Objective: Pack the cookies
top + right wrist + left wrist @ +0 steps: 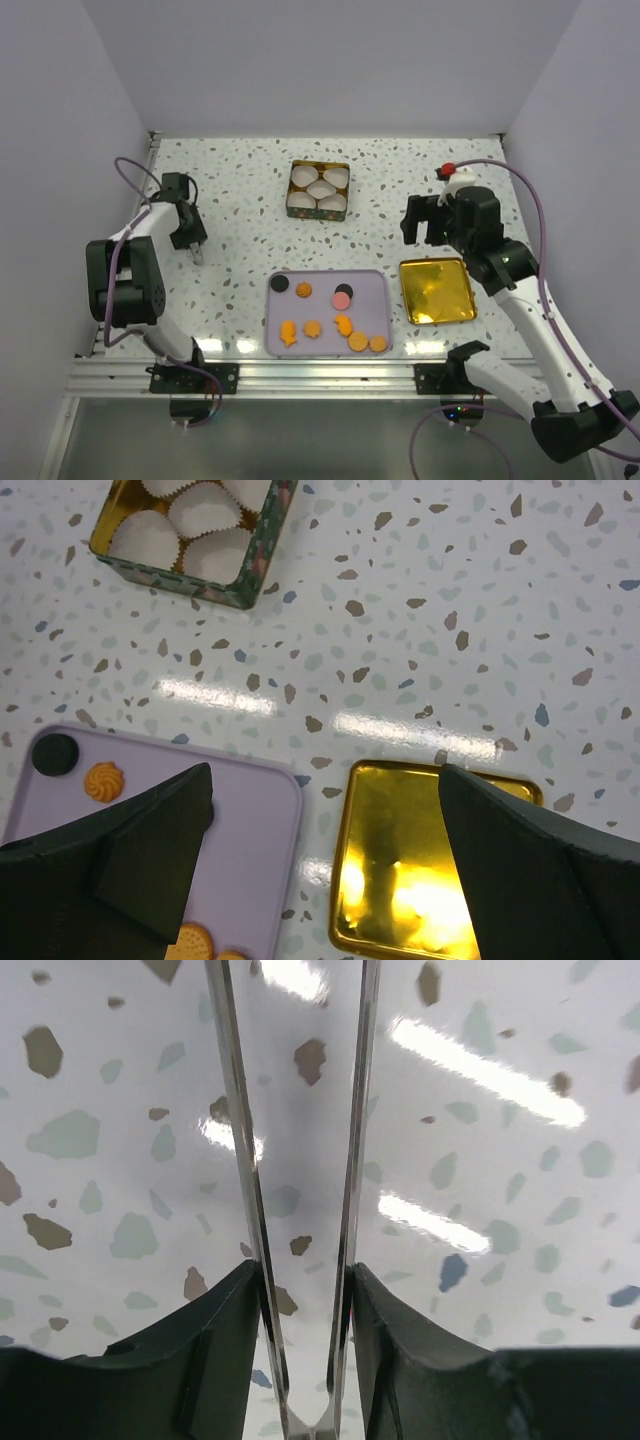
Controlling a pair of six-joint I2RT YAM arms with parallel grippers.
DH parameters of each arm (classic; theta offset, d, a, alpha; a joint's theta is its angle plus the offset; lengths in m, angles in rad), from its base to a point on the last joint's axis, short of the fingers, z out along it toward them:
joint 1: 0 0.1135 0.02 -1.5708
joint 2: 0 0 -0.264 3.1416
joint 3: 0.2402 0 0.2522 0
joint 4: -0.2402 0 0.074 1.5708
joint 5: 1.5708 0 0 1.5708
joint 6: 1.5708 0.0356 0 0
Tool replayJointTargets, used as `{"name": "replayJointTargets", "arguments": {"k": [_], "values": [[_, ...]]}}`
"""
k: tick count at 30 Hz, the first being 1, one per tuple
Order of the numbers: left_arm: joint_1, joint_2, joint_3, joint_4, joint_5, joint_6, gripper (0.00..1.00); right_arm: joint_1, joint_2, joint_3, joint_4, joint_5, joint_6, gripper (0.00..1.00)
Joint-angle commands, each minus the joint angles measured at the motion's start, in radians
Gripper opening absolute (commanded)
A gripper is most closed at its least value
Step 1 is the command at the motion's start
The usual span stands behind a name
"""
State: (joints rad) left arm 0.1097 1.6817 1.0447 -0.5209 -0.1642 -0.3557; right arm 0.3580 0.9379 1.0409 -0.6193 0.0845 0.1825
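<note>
The cookies lie on a lavender tray (372,290): a black round (280,283), an orange round (304,290), a pink round (341,300) against a second black one, and several orange-tan pieces along the front (358,341). My left gripper (190,236) is far left of the tray, shut on metal tweezers (236,1140) whose two blades point at bare table; their tips stand apart and hold nothing. My right gripper (428,222) is open and empty, above the table between the tray (250,860) and a gold lid (430,880). The black round (55,753) and orange round (103,778) show there.
A square tin (294,189) with several white fluted paper cups stands at the back centre; it also shows in the right wrist view (255,555). The gold lid (436,290) lies flat right of the tray. Walls close in the speckled table on three sides.
</note>
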Motion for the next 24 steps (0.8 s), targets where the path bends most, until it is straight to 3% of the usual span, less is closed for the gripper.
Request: {"name": "replayJointTargets", "arguments": {"k": [1, 3, 13, 24], "values": [[-0.036, -0.102, 0.149, -0.100, -0.026, 0.008, 0.44, 0.007, -0.001, 0.070, 0.038, -0.061, 0.095, 0.99], [-0.061, -0.119, 0.207, -0.140, -0.029, 0.003, 0.44, 0.009, 0.002, 0.090, 0.003, -0.060, 0.180, 0.99], [-0.231, -0.299, 0.307, -0.315, -0.018, -0.063, 0.40, 0.009, 0.013, 0.090, 0.061, -0.250, 0.299, 0.99], [-0.249, -0.485, 0.308, -0.427, 0.258, -0.016, 0.42, 0.009, 0.052, 0.142, 0.004, -0.238, 0.340, 0.99]]}}
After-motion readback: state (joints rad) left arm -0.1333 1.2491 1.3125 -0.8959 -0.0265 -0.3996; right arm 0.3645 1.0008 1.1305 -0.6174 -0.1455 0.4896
